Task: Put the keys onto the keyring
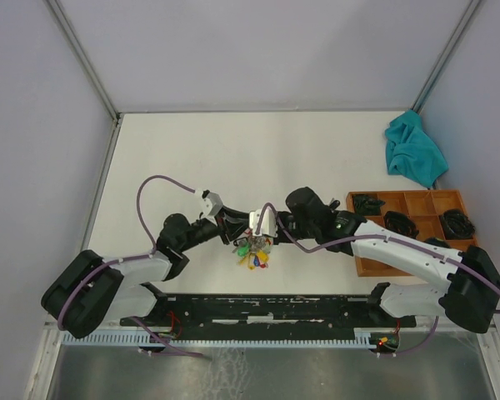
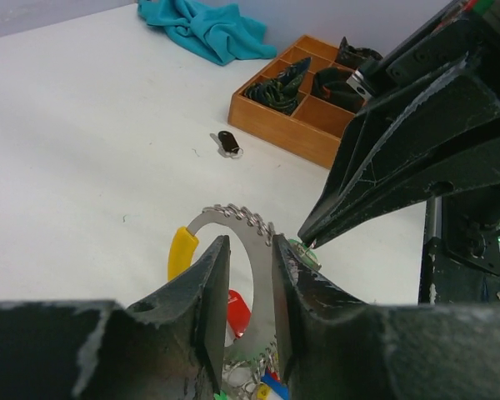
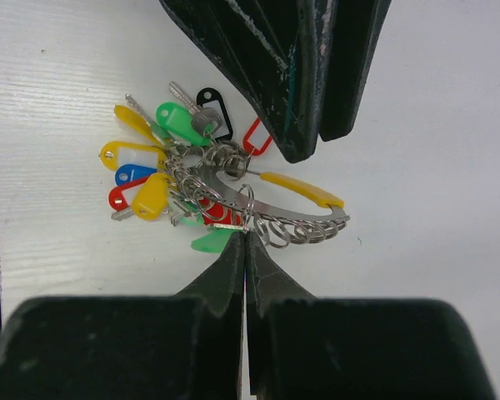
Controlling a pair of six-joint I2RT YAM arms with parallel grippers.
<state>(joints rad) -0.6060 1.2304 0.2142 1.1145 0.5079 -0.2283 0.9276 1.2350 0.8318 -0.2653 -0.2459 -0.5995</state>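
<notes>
The keyring (image 1: 254, 255), a silvery band with a yellow grip, small split rings and coloured tags, is at table centre. My left gripper (image 1: 236, 237) is slightly open near its band (image 2: 262, 275) and does not hold it. My right gripper (image 1: 260, 237) is shut, tips (image 3: 246, 235) pinching the green key (image 3: 210, 242) against the ring's split rings (image 3: 300, 229). The green head also shows under the right fingertips (image 2: 305, 252). The black key (image 2: 227, 143) lies loose on the table near the tray. The left fingers (image 3: 267, 75) show above the ring (image 3: 233, 196).
A wooden compartment tray (image 1: 358, 265) with dark items stands at the right, also seen in the left wrist view (image 2: 275, 125). A teal cloth (image 1: 413, 150) lies at the back right. A black rail (image 1: 258, 308) runs along the table's near edge.
</notes>
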